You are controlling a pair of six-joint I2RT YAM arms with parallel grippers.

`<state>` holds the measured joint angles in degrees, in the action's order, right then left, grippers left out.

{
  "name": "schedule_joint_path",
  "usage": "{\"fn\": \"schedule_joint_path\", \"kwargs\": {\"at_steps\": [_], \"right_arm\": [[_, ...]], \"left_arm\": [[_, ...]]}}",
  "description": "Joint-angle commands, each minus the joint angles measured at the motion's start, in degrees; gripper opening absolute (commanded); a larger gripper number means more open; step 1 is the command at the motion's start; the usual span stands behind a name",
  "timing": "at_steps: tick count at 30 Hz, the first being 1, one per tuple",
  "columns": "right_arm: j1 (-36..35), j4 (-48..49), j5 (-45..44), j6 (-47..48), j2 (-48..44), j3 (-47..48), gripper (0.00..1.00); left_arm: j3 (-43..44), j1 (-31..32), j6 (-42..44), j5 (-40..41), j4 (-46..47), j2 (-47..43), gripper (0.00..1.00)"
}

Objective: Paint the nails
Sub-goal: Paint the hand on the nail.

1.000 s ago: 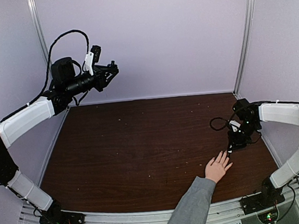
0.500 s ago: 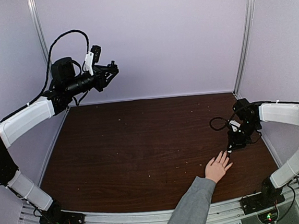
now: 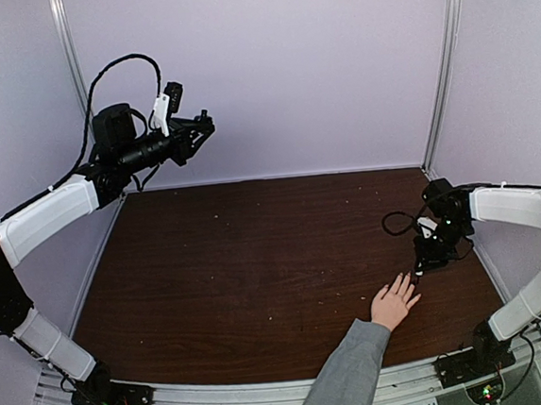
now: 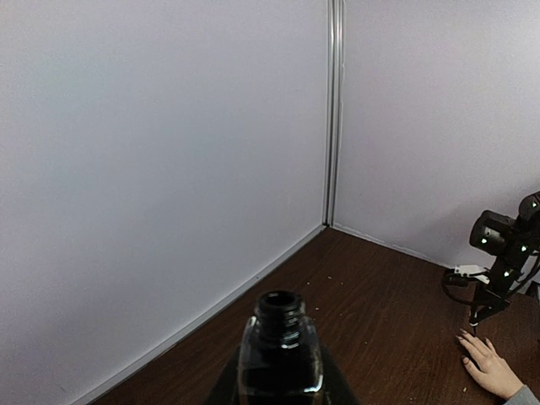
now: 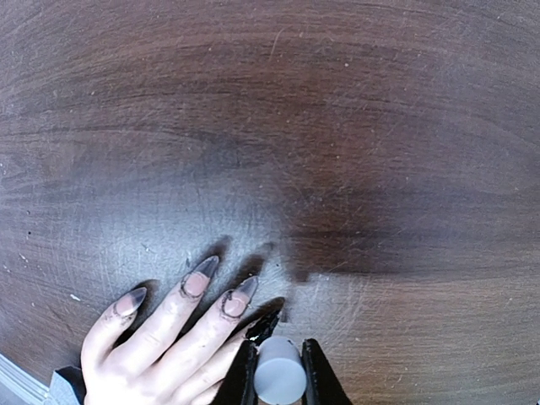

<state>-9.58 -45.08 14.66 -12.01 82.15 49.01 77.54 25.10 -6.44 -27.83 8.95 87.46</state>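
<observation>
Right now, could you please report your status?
Left pincer shut on open bottle, raised. Right pincer shut on brush, tip at the nails. No obstruction seen.

Pale lilac walls (image 3: pixel 268 70) are enclosing a dark wooden table (image 3: pixel 256 251), with metal posts (image 3: pixel 443 64) standing at its far corners.

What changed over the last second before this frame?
Nothing visibly changed. The right gripper remains shut on the grey brush cap, beside the nails of the human hand lying on the table. The left gripper stays raised, holding the open polish bottle.
</observation>
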Motion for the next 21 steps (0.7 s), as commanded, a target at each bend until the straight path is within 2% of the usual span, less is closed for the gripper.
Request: {"fn": "schedule_joint_path", "kwargs": {"at_steps": [1,21], "right_arm": [[0.4,0.9,-2.4,-0.7,-1.6,-0.7,0.0],[0.4,2.0,1.6,0.5,-3.6,-1.1,0.0]], "left_arm": [[-0.1,-0.6,-0.7,0.4,3.3,-0.5,0.0],[-0.6,-0.6,-1.1,0.3,3.6,-0.7,0.0]]}}
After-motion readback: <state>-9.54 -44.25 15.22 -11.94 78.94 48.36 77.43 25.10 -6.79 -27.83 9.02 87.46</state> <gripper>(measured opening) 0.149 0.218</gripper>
